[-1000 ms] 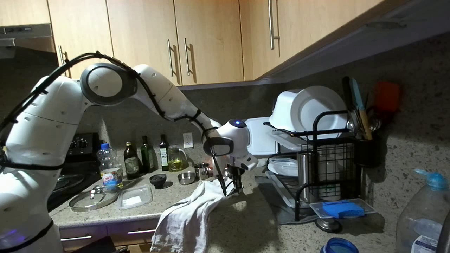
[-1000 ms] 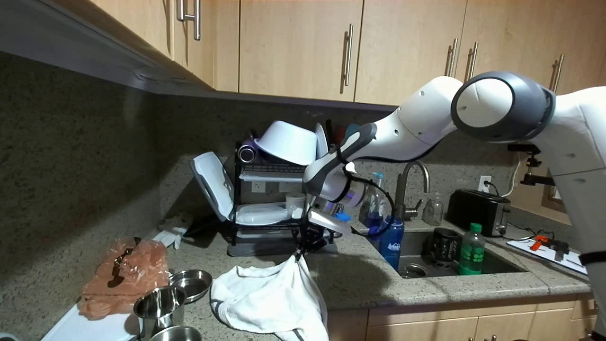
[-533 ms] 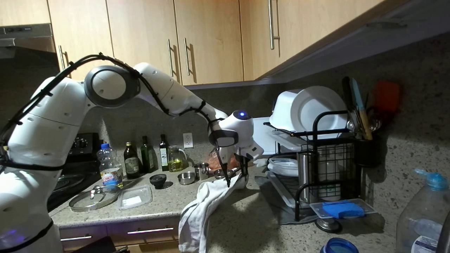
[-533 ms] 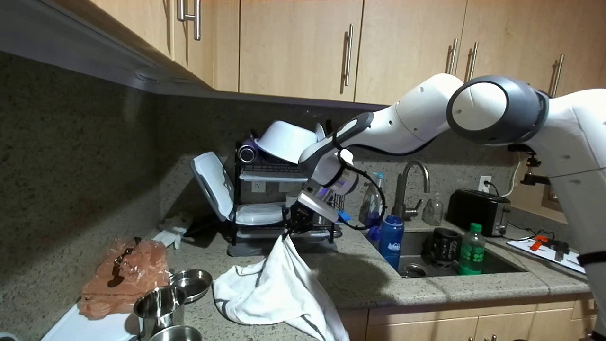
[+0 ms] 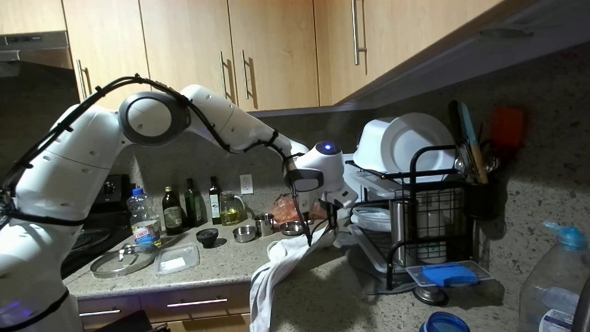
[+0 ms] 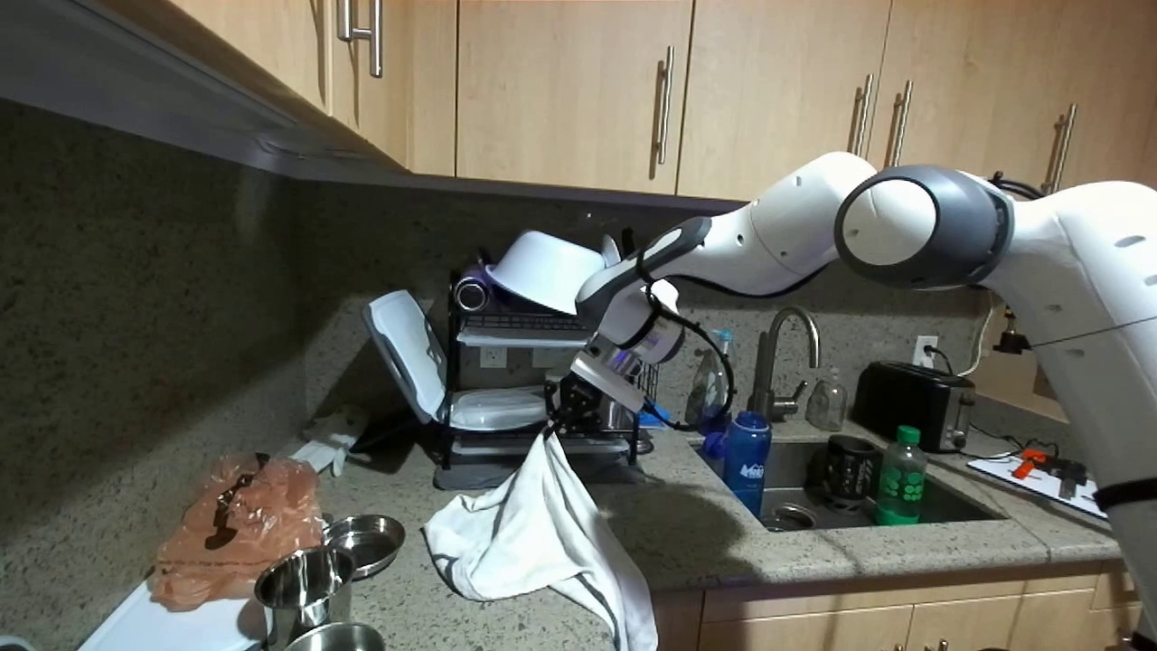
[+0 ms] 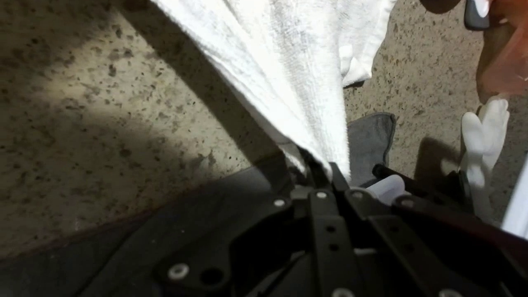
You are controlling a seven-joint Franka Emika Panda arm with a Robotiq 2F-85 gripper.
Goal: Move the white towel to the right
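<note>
Wrist view, hand [image 7: 326, 172] pinching white towel [image 7: 293, 74], sink [image 6: 797, 470] only in an exterior view

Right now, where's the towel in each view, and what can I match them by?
In an exterior view: towel low, near centre; bag above it in the picture.
In an exterior view: towel low centre, peaked up to the claw; bag left of it.
Wrist view: towel top centre, narrowing to the claw; bag upper right, cut off by the edge.
Shared landmark: the bag, orange in all three.
</note>
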